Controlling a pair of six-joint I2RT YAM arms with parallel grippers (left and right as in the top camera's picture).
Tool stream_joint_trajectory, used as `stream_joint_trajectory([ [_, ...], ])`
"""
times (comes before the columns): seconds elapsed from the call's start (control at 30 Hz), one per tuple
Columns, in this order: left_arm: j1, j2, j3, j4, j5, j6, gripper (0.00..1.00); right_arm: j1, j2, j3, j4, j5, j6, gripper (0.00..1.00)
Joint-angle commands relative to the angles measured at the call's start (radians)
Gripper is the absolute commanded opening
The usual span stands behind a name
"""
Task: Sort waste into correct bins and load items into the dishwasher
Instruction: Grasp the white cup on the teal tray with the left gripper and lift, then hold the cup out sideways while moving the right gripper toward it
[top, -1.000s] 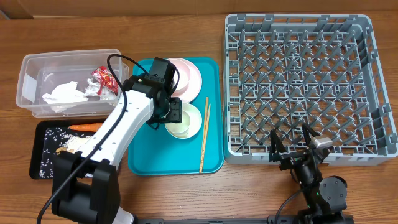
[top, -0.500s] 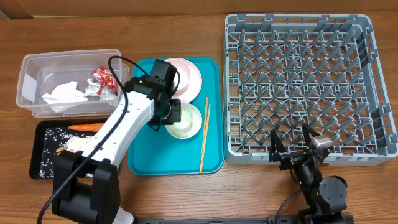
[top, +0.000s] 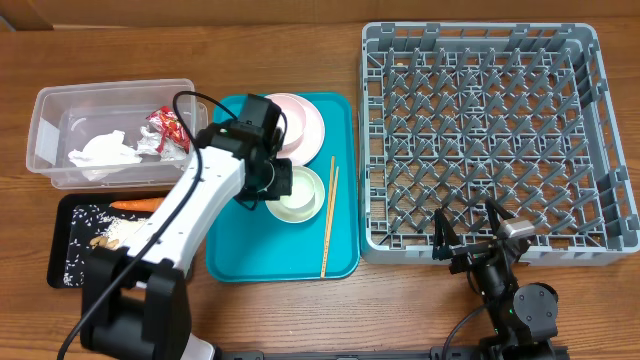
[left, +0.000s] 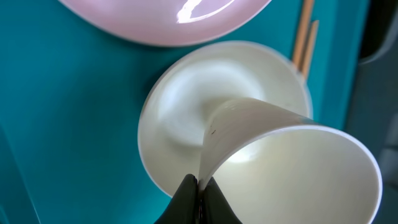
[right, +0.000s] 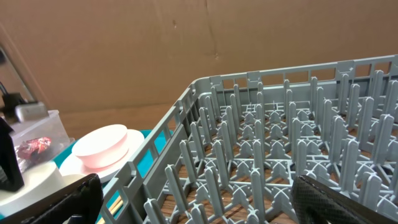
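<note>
**Cup pinched by its wall on the teal tray**

Left gripper (left: 198, 186) has its jaws pressed together on the thin wall of a small white cup (left: 292, 162), as seen from the left wrist. The cup is tipped, with its mouth toward the lens and its base in the hollow of a white bowl (left: 174, 112). That bowl sits on the teal tray (left: 62, 124), just below the pale-pink plate (left: 161, 18) and beside the chopsticks (left: 303, 37). From overhead the arm hides the grip, so whether the cup is lifted cannot be told.

Only the overhead camera takes in the wider wooden table (top: 400, 300). A red-and-silver wrapper (top: 168, 128) and a white tissue (top: 100, 152) lie in the clear tub (top: 45, 110). In the black tray (top: 60, 240) in front of it are a carrot (top: 135, 204), beige scraps (top: 110, 235) and rice grains (top: 75, 250). The grey dish rack (top: 590, 130) stands to the right of the teal tray.

Right gripper (top: 466, 225) sits at the rack's near wall, well apart from the dishes, with its fingers spread wide and holding nothing. Its wrist camera looks across the pegs and shows a second bowl (right: 99, 144) resting on the plate.
</note>
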Motion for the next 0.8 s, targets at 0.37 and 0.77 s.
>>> stream_joint_trajectory([
  [0.37, 0.340, -0.121, 0.163, -0.110, 0.650, 0.254, 0.04, -0.003, -0.011, -0.010, 0.006, -0.006, -0.003, 1.00],
  [0.77, 0.422, -0.102, 0.151, -0.154, 1.077, 0.514, 0.04, -0.003, -0.011, -0.010, 0.007, -0.006, -0.003, 1.00],
])
